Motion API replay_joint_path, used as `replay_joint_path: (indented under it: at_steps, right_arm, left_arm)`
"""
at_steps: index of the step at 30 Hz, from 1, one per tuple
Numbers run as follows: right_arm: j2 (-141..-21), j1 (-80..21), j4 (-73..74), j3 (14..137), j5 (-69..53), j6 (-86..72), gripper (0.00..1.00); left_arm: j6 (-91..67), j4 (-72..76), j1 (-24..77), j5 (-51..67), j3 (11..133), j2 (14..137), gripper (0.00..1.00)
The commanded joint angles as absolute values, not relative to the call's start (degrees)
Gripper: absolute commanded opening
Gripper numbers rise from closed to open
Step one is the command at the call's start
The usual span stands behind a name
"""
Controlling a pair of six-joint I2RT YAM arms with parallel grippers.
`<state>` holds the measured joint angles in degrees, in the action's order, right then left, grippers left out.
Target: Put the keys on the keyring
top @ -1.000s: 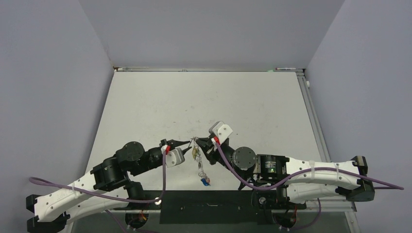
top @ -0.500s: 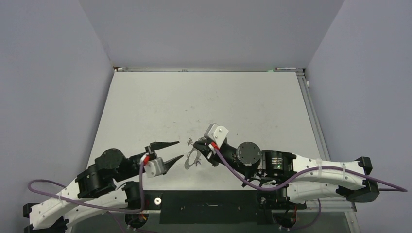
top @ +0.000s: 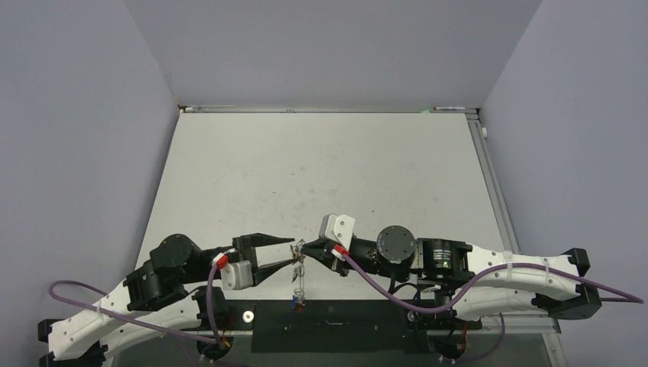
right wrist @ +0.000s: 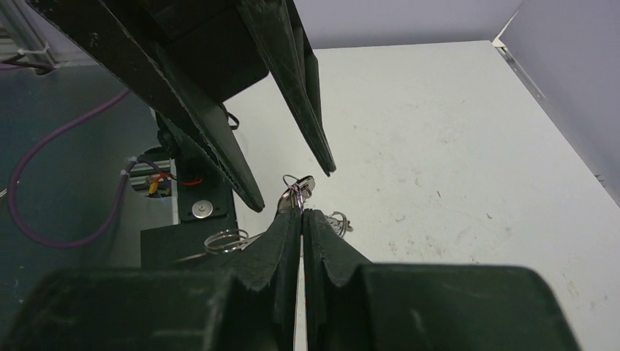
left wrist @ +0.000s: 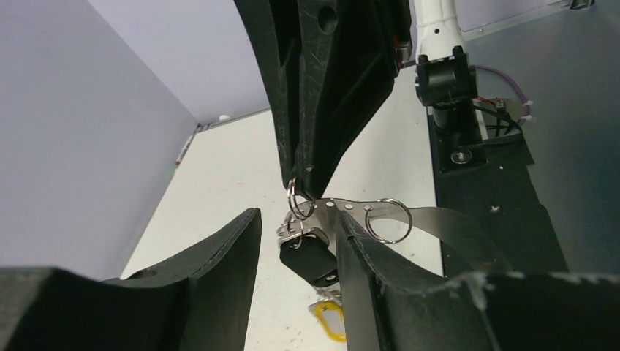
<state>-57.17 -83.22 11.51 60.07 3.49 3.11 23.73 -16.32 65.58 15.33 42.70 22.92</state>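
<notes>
Top external view: near the middle of the desk's (top: 321,168) near edge, the two arms met tip to tip. The right gripper (top: 302,246) had its fingers pressed together on a small split ring (right wrist: 295,184), and the keys (top: 298,287) hung from it in a short chain, a blue-headed key (top: 296,303) lowest, over the near edge. The left gripper (top: 293,252) had its fingers spread apart, one either side of the top of the bunch and touching nothing that could be seen.

The hold looked thin, only fingertips on wire. If the ring slipped, the bunch would likely drop at or past the near edge of the desk. If the left fingers closed from there, they might strike the right fingertips or set the bunch swinging, because the gap was crowded.

In the left wrist view, a black-headed key (left wrist: 314,259) sat between the left fingers. A flat grey band (left wrist: 431,219) ran off to the right carrying another ring (left wrist: 385,219). It may have been the keyring seen edge on, but that could not be confirmed. A yellow key head (left wrist: 329,322) was partly hidden behind the right finger. How many keys were already threaded, and where any ring opened, could not be made out. From above, the keyring's loop was too thin to trace.
</notes>
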Motion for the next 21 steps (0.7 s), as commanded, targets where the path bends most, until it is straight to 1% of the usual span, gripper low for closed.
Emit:
replay_joint_path:
  at_steps: [1, 5, 10, 12, 14, 15, 18, 21]
  right_arm:
    - [-55.8, -82.9, 6.2, 60.4, 1.2, 4.1, 0.05]
    - [-55.7, -83.0, 5.6, 60.3, 0.7, 4.2, 0.05]
    - [-55.9, -83.0, 5.5, 60.8, 0.4, 4.3, 0.05]
    - [-56.1, -83.0, 5.3, 60.8, 0.4, 4.3, 0.05]
    - [-56.0, -83.0, 5.1, 60.7, 0.4, 4.3, 0.05]
    - [-55.9, -83.0, 4.9, 60.5, 0.5, 4.2, 0.05]
    - [-55.7, -83.1, 4.7, 60.5, -1.2, 4.1, 0.05]
    - [-55.5, -83.0, 6.5, 61.2, -1.1, 4.4, 0.05]
  left_arm:
    - [21.0, -11.8, 65.7, 18.9, 41.9, 23.9, 0.37]
    - [20.6, -11.5, 65.1, 19.0, 41.7, 24.8, 0.34]
    - [19.4, -10.0, 64.2, 19.5, 41.0, 25.1, 0.23]
    - [18.9, -9.3, 63.8, 19.9, 40.8, 25.0, 0.16]
    - [18.5, -9.1, 63.1, 19.9, 40.6, 25.1, 0.04]
    - [18.4, -9.1, 62.8, 19.9, 40.6, 25.2, 0.0]
    - [18.1, -9.6, 61.9, 20.1, 41.0, 25.7, 0.0]
    - [19.0, -13.1, 61.5, 19.0, 43.0, 26.7, 0.0]
